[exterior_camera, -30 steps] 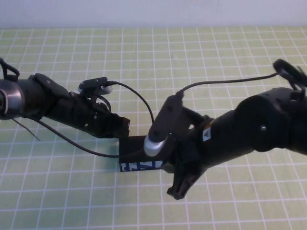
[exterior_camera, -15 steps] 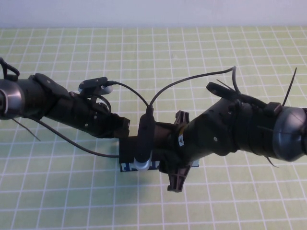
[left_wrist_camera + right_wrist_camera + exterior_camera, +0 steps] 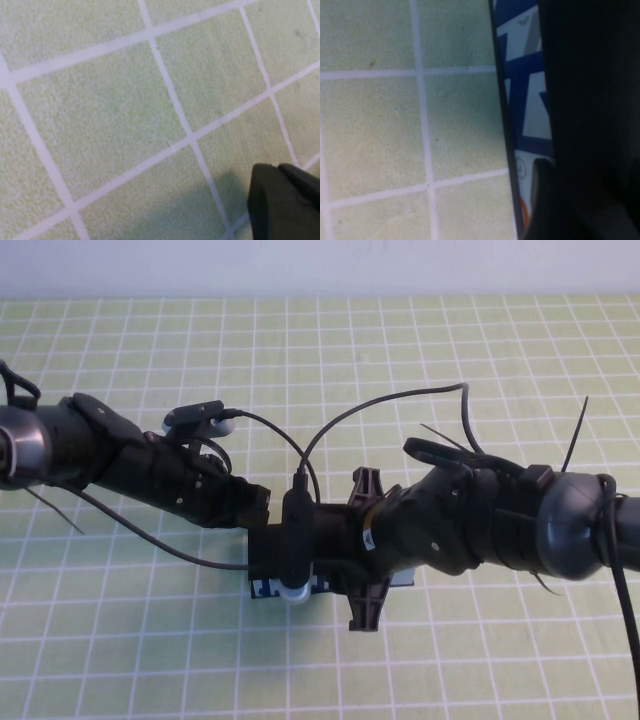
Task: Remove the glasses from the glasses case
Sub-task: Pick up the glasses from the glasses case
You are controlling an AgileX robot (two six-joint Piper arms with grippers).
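The glasses case (image 3: pixel 262 550) is a black box lying at the middle of the mat, its blue and white printed front (image 3: pixel 265 588) facing the near edge. My right gripper (image 3: pixel 365 550) is over its right part, open. One finger (image 3: pixel 367 485) is over the case's black top and the other (image 3: pixel 365 615) near its front edge. In the right wrist view a dark finger (image 3: pixel 543 200) lies against the printed front (image 3: pixel 522 100). My left gripper (image 3: pixel 256 508) is shut, its tip at the case's back left corner and low over the mat (image 3: pixel 275 172). The glasses are hidden.
A green mat with a white grid (image 3: pixel 150 640) covers the table all round the case. The right arm's wrist camera (image 3: pixel 292 545) and its cable (image 3: pixel 380 405) hang over the case. A pale wall runs along the far edge.
My right gripper has opened and turned, its fingers now spread front to back over the case. The right arm has shifted left and lower. The left arm has not moved.
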